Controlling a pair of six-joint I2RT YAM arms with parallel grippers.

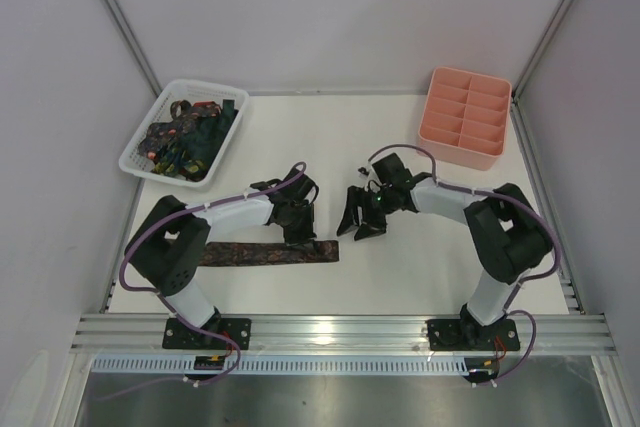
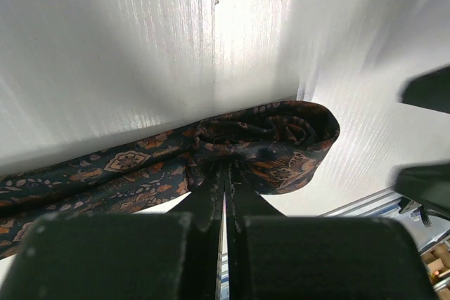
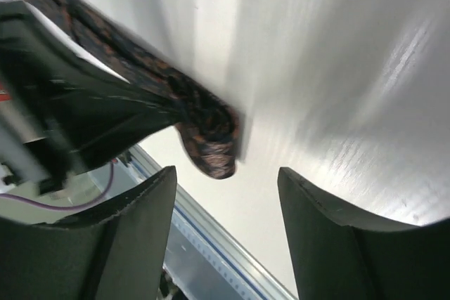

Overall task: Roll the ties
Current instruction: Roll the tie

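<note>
A brown patterned tie [image 1: 250, 253] lies flat along the table's near side, and its right end [image 2: 281, 138] is curled into a small fold. My left gripper [image 1: 303, 237] is shut on the tie just behind that curl; the wrist view shows its fingers [image 2: 211, 194] pressed together into the fabric. My right gripper [image 1: 360, 222] hovers just right of the curl, open and holding nothing. In the right wrist view the curled end [image 3: 214, 145] sits just beyond the open right gripper [image 3: 226, 173], apart from both fingers. More ties [image 1: 190, 132], in mixed dark colours, lie heaped in the basket.
A white lattice basket [image 1: 140, 155] stands at the back left. At the back right is a pink tray [image 1: 465, 117] with compartments. The metal rail [image 1: 340, 329] runs along the table's near edge. Grey walls close in three sides.
</note>
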